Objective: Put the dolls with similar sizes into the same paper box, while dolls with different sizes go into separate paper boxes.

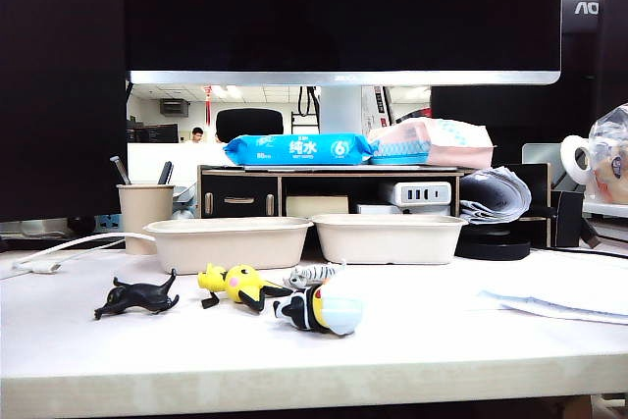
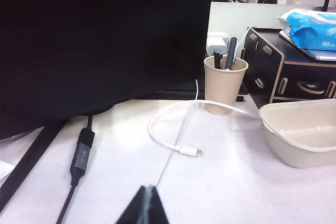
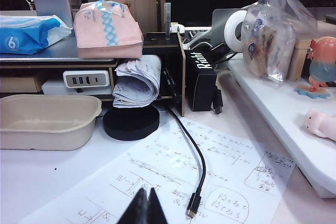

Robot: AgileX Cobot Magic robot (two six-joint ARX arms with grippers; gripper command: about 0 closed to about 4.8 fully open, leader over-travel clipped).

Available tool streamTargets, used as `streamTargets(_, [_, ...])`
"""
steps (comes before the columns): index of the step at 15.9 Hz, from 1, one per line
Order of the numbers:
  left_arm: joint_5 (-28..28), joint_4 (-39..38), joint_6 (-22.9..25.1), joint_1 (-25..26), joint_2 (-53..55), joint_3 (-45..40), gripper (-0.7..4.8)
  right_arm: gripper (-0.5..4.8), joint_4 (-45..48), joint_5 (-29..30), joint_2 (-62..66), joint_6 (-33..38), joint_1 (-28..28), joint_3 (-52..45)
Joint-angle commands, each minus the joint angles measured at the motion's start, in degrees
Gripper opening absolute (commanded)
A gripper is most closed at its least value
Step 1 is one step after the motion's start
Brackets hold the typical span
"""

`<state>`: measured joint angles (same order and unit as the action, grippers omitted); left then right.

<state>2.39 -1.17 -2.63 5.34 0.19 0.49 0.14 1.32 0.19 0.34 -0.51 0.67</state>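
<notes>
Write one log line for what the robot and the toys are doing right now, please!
dolls: four on table, unsorted | paper boxes: empty | left gripper: fingers shut, near pen cup | right gripper: fingers shut, over paper sheet

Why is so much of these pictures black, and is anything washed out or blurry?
Exterior view: the unlit monitor fills the top, and the dolls stay sharp. Left wrist view: the dark screen blocks half the frame; the shut left gripper is a blurred silhouette. Right wrist view: the handwritten paper, whitened by glare in the exterior view, is legible here; the shut right gripper is dark too.

Four dolls lie toppled before two empty beige paper boxes [image 1: 230,242] [image 1: 389,237]: black dog [image 1: 137,296], yellow mouse [image 1: 238,285], striped one [image 1: 314,274], blue-tipped one [image 1: 319,310].
</notes>
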Motion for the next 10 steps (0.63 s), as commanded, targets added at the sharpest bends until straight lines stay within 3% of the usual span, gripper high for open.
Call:
streamTargets(1, [0.22, 0.39, -0.2, 0.09, 0.02, 0.07, -0.05, -0.05, 1.38, 0.15, -0.02, 0.04, -0.02, -0.24])
streamTargets(7, [0.11, 0.39, -0.2, -0.74, 0.02, 0.04, -0.05, -0.05, 1.57, 0.17, -0.02, 0.07, -0.02, -0.22])
streamTargets(8, [-0.28, 0.44, -0.2, -2.95, 0.35, 0.04, -0.05, -0.05, 2.49, 0.63, -0.02, 0.66, -0.02, -0.22])
streamTargets(10, [-0.2, 0.55, -0.2, -10.47, 4.96, 0.07, -0.05, -0.05, 9.33, 4.74, -0.02, 11.69, -0.02, -0.22])
